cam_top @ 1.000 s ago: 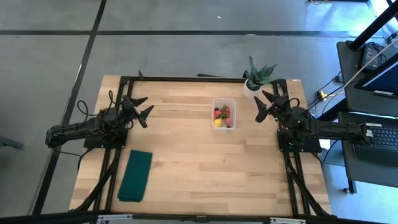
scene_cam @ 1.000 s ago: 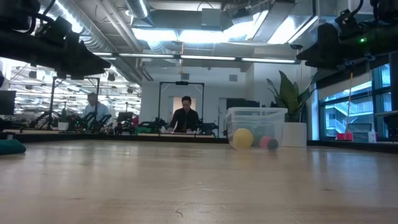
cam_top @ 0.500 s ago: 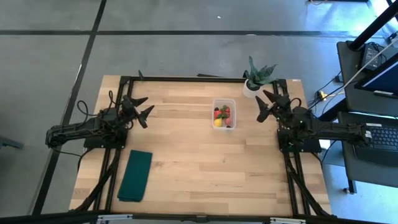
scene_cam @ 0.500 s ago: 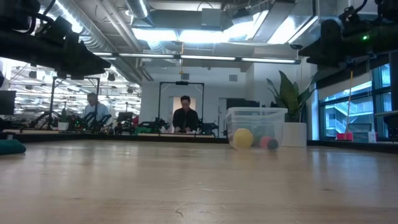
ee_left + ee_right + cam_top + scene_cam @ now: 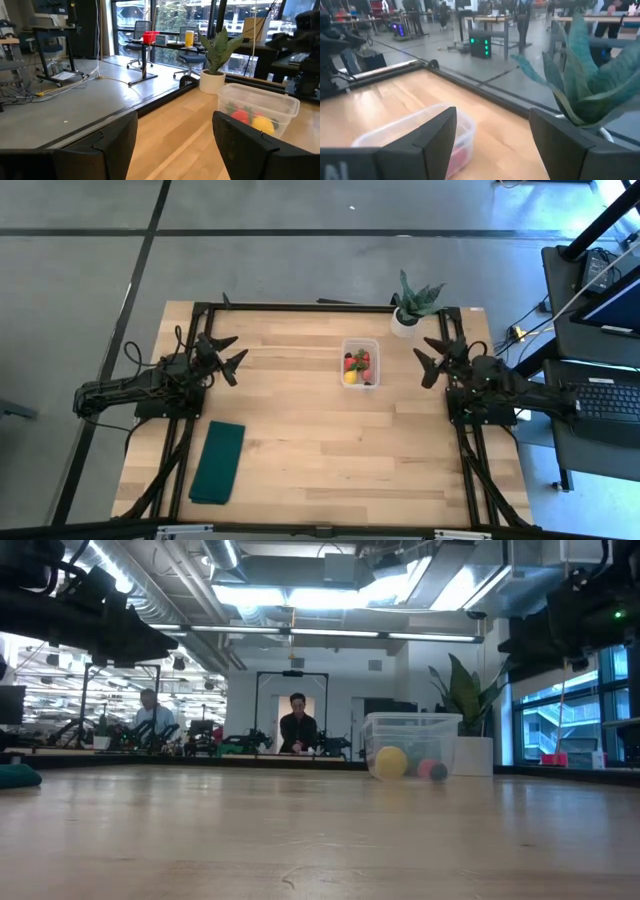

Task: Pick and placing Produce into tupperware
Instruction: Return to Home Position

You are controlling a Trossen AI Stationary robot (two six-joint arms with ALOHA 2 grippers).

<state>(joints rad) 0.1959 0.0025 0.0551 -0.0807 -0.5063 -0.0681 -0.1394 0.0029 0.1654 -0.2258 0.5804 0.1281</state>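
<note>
Holding produce (image 5: pixel 357 366), tupperware (image 5: pixel 361 341) sits between left pincer (image 5: pixel 240 347), right pincer (image 5: pixel 421 349) (both spread).

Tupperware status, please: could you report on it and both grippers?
Left gripper open, empty, at left side of table. Right gripper open, empty, right of tupperware, not touching. Produce inside tupperware. Nothing between grippers and it.

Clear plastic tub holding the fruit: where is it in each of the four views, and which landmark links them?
High view: clear tub right of centre on the table, near the potted plant.
Low view: tub right of centre, plant just beside it.
Left wrist view: tub ahead, plant beyond it.
Right wrist view: tub close ahead, plant looming alongside.
Shared landmark: the potted plant.
</note>
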